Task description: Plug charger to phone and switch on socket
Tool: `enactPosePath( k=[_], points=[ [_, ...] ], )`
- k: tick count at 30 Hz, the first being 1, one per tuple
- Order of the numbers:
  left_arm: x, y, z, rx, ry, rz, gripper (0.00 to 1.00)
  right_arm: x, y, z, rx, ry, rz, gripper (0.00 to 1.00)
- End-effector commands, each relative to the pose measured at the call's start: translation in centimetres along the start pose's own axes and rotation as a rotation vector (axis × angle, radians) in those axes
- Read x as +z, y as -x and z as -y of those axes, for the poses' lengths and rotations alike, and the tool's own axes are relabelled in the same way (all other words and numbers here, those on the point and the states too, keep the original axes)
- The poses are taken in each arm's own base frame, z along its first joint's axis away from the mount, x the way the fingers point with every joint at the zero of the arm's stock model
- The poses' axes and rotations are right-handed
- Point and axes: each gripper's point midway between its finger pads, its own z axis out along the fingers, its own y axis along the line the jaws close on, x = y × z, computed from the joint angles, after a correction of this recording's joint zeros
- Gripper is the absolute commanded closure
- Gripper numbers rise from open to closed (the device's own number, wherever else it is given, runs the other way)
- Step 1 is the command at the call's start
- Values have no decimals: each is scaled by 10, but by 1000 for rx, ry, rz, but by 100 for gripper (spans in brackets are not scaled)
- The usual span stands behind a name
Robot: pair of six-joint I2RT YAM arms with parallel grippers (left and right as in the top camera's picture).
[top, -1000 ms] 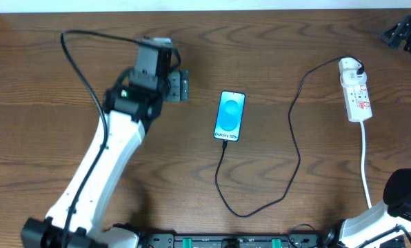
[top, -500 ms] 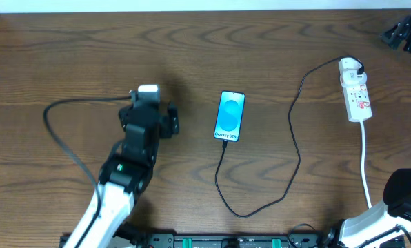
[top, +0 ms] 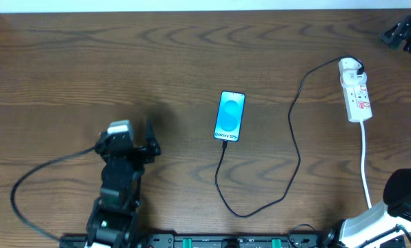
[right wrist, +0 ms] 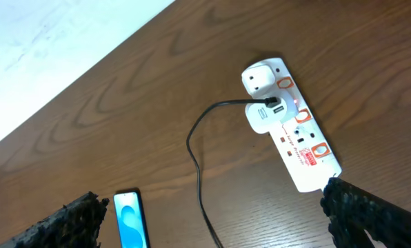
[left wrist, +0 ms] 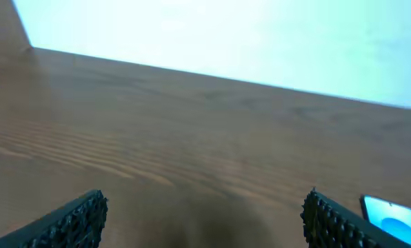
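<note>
1. The phone [top: 230, 116] lies flat near the middle of the brown wooden surface [top: 192, 55]. Its screen faces up and glows blue. The short end with the small white words points to 6 o'clock.
2. The charger [top: 292, 138] is a thin black cable. One tip meets the phone's 6 o'clock end. From there the cable loops down toward 6 o'clock. It then swings round and climbs toward 1 o'clock, up to the socket [top: 355, 93].
3. The socket is a white strip with red marks. It lies at 3 o'clock from the phone, well apart from it. The cable's other end sits in the socket's 12 o'clock end. A white cord [top: 365, 158] leaves its 6 o'clock end.
4. The left claw [top: 133, 138] is at 9 o'clock from the phone, well apart from it. It is spread wide apart and grips nothing.
5. The right claw [right wrist: 219, 220] shows in its own camera and at the overhead view's top right corner. It is spread wide apart too and grips nothing. It hangs above the surface, with the socket and the phone below it.
</note>
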Motion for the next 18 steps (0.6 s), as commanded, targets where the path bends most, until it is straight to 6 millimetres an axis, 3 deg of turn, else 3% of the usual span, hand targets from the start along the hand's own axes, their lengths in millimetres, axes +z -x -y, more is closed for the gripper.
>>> enactPosePath(
  k=[1, 9, 18],
  points=[
    [-9, -2, -12, -21, 12, 60, 10, -2, 1, -3, 7, 10, 5, 1],
    [-20, -16, -25, -64, 4, 187, 10, -2, 1, -3, 7, 10, 5, 1],
    [-22, -42, -35, -17, 38, 86, 10, -2, 1, -3, 6, 10, 4, 1]
  ],
)
